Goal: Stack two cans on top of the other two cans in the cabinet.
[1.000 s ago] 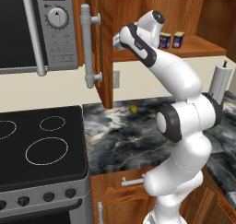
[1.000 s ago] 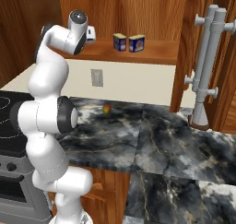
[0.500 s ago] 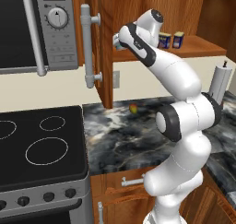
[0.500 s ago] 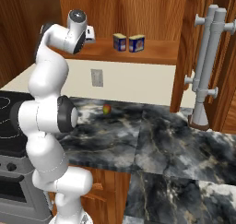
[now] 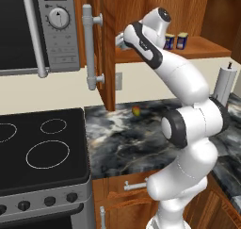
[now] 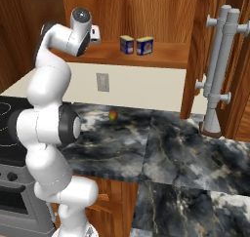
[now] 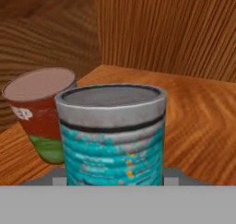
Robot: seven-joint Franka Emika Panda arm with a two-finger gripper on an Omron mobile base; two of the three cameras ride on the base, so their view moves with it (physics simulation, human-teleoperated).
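Wood-grain panels close in the cabinet [image 6: 161,16], and its shelf board [image 7: 203,121] runs warm brown under everything in the hand view. Right in front of that camera a teal can [image 7: 113,133] with a grey rim and lid stands upright on the shelf, with the grey edges of the fingers [image 7: 173,174] peeking out at its 4 and 8 o'clock. They seem clenched on the teal can, though their pads are hidden behind it, so the contact itself is hard to confirm. A red can [image 7: 39,117] with a green band stands just beside the teal one, at its 9 o'clock and a little farther back.

From the base views the hand [image 6: 93,33] reaches into the cabinet's left end. Two blue cans [image 6: 135,46] stand side by side on the same shelf, well apart from the hand toward 3 o'clock. The cabinet door [image 5: 101,44] hangs open with its long grey bar handle [image 5: 89,49]. Below, a dark marbled counter [image 6: 161,143] carries a small round red and yellow thing [image 6: 113,115]. A grey microwave [image 5: 37,30] and a black stovetop [image 5: 40,148] sit at the left.
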